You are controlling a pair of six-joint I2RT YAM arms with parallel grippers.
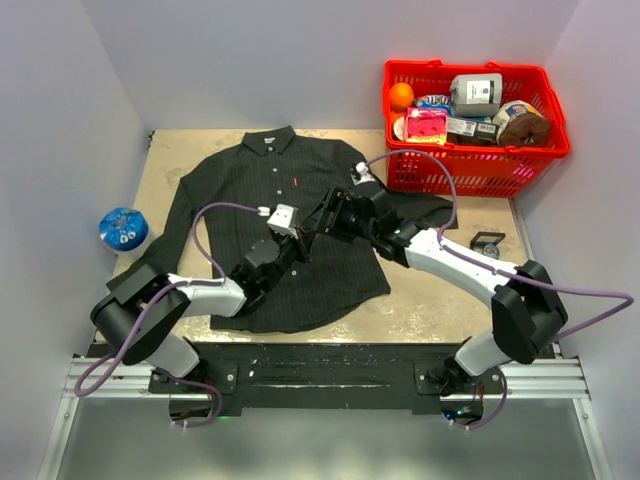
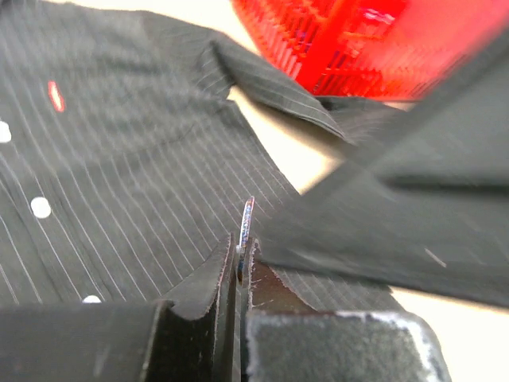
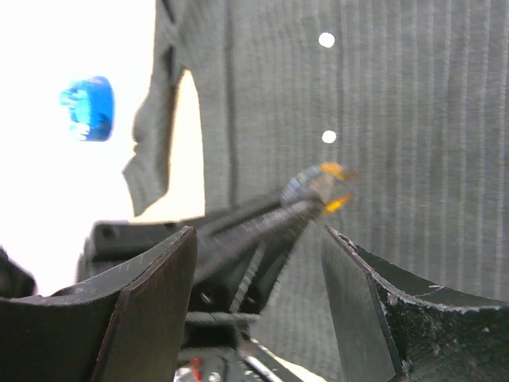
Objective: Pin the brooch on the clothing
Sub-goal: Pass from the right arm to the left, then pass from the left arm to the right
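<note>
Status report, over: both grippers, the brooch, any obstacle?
Left gripper shut on brooch. Right gripper open, straddling it. Shirt spread below. No obstacle seen.

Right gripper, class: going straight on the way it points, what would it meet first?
Probably the brooch pinched in the left gripper, just ahead of the open right gripper; the clothing lies beyond, though depth is unclear.

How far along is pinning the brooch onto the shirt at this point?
Done: the shirt lies spread flat, and the left gripper is shut on the brooch. In hand: the brooch is held over the shirt front, the open right gripper facing it. Left: fastening it to the fabric; it is not yet attached.
</note>
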